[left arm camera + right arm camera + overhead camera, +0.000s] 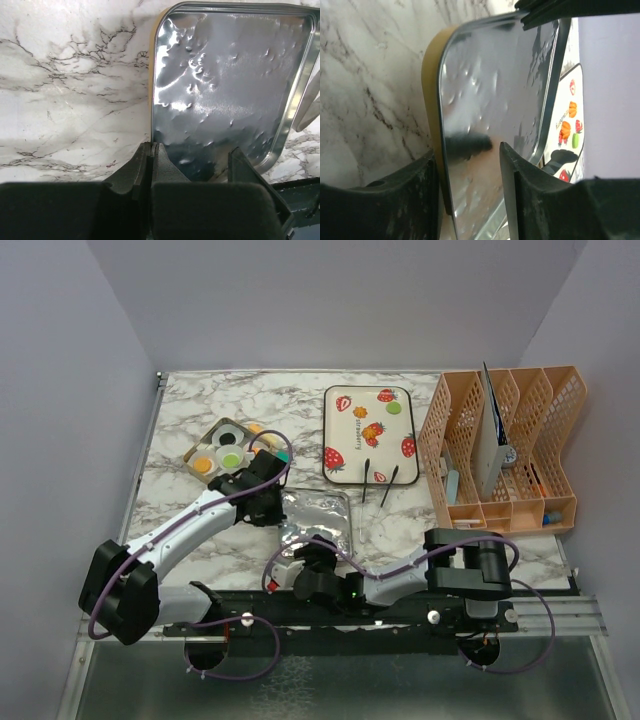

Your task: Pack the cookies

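Note:
Several cookies lie in white cups in a small open box (225, 450): an orange one (203, 465), a green one (231, 458) and a black one (230, 437). Another green cookie (394, 408) lies on the strawberry tray (345, 455). A silver metal lid (318, 520) is held up at a tilt near the arms, with a tan edge (429, 85) under it. My left gripper (151, 148) is shut on the lid's left edge (152, 100). My right gripper (470, 160) is open; its fingers straddle the lid's near edge without pinching it.
Two thin black sticks (377, 483) lie just in front of the strawberry tray. An orange mesh organizer (500, 450) with papers and small items stands at the right. The marble table ends at a black rail (400, 605) by the arm bases.

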{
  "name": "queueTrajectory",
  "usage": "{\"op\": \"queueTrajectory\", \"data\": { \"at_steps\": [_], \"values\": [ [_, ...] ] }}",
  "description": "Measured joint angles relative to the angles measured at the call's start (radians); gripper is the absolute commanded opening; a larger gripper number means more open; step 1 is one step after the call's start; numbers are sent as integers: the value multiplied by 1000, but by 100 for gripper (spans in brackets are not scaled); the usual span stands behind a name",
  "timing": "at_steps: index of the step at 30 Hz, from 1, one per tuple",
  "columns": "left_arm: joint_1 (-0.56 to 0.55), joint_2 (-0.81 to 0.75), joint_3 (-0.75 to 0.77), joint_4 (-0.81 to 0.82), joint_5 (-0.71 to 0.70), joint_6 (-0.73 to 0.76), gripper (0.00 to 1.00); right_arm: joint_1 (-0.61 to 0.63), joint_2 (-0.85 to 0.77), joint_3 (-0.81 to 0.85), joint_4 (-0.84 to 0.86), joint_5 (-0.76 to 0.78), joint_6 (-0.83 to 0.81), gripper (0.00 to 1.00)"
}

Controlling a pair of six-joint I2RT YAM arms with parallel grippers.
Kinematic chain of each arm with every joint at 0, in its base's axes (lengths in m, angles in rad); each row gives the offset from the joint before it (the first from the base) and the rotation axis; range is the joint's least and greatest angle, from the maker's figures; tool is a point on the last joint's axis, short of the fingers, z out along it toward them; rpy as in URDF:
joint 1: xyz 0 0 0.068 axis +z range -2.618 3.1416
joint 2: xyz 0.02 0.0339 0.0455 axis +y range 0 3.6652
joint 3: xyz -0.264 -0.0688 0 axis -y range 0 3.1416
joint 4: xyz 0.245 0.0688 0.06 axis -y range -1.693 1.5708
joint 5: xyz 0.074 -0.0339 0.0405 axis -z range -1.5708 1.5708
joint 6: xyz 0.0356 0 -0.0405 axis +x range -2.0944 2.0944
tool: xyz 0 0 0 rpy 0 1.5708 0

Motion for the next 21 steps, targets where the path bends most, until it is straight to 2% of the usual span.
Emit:
{"op": "queueTrajectory", "data": {
  "at_steps": [2,7,12,15,21],
  "values": [
    [0,-3,15,-10,0,3,1,0,0,-1,32,6,-22,38],
    [0,-22,63,-45,-9,5,12,1,-22,-1,58,13,-39,23],
    [4,-29,109,-77,-41,13,24,0,-109,-1,34,13,-21,11],
    [4,-43,151,-93,-71,26,40,-1,-160,-1,23,8,2,10],
    [16,-74,254,-90,-191,69,66,2,-237,-1,-29,-57,57,7]
  ]
}}
